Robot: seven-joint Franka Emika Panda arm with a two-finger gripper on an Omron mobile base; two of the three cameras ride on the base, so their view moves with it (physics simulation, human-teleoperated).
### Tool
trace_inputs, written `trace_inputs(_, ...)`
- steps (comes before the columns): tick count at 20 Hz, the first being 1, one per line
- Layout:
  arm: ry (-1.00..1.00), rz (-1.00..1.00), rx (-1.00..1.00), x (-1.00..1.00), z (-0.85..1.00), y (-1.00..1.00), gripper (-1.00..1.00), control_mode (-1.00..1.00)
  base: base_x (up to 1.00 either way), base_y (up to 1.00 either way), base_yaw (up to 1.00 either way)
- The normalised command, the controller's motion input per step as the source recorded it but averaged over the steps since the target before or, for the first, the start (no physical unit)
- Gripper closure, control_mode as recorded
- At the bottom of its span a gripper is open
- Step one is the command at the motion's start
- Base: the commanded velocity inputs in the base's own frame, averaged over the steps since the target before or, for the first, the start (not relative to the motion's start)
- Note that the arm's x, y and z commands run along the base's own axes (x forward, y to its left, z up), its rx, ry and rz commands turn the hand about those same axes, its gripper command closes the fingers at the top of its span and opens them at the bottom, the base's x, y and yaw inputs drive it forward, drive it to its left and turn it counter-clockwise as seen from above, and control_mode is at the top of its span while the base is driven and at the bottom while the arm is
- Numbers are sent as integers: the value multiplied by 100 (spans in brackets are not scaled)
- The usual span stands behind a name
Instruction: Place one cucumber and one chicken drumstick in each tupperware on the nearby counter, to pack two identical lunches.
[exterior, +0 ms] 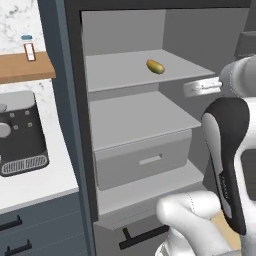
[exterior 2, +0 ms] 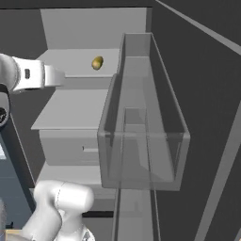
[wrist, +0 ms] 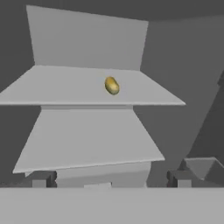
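A small oval food [wrist: 112,85], yellow-olive and rounded at both ends, lies on the upper fridge shelf [wrist: 65,89]. It sits ahead of the jaws and above their level, roughly centred between them. By colour and shape I cannot tell it for the cucumber or a chicken drumstick. It is too yellow for the first and has no bone tip for the second.

The jaws stand fully apart with nothing between them. The two dark finger tips [wrist: 43,178] point into the open fridge, well short of the food. Straight ahead of them is the bare middle shelf [wrist: 87,140], with a drawer [exterior: 145,160] below it. To their right hangs the clear door bin [exterior 2: 143,141].

The step in hand looks like the search-and-reach for the first food, so the task is near its start, with nothing packed. The next move calls for a closer look at the oval. If it is wanted, the hand must rise to the upper shelf, go forward over its edge, and bring the jaws either side of the oval's short width. A rounded piece like this may roll under a glancing touch.
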Motion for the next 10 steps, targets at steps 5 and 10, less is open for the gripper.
trace_inputs(5, 3, -12, 6, 71, 19, -38, -100, -100, 0, 0, 0)
trace_inputs(10, 3, -5, 2, 79, -60, -26, -100, -100, 0, 0, 0)
